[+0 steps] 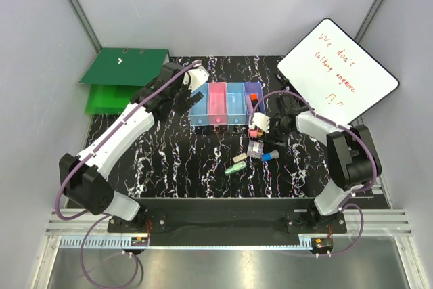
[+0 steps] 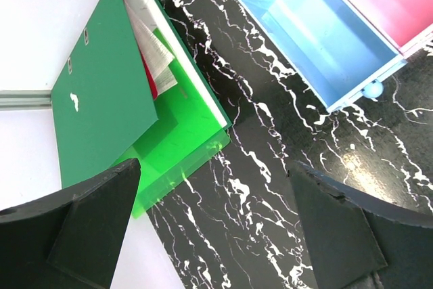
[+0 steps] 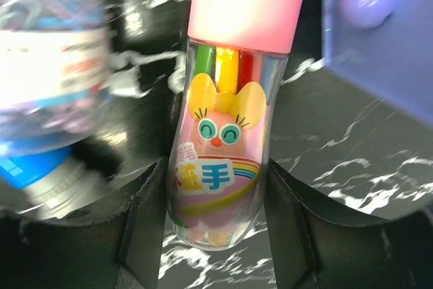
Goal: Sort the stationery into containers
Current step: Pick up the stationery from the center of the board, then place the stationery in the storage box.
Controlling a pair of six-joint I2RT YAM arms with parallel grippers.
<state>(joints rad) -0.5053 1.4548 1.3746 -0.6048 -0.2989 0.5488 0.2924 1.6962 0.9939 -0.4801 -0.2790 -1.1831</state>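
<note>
**Black Marble Counter — Tube Gripped at Right**

Across a black, white-veined counter [image 1: 169,160] between pale walls: four containers [image 1: 218,122] joined in one row — blue, pink, blue, purple. Right end effector [image 3: 216,225]: closed narrow on one pink-capped tube [image 3: 226,99], close by the purple bin's corner. Clear body, cartoon face, rainbow label, green, yellow and red sticks inside. Left end effector [image 2: 216,228]: spread wide, gripping nothing, above bare counter near the end blue bin. Loose before the row, at least four: beige piece [image 1: 238,158], green piece [image 1: 235,168], clear piece [image 1: 255,148], blue-capped piece [image 1: 270,156]. One green binder [image 2: 108,99] far left; one whiteboard [image 1: 336,72] far right.
</note>
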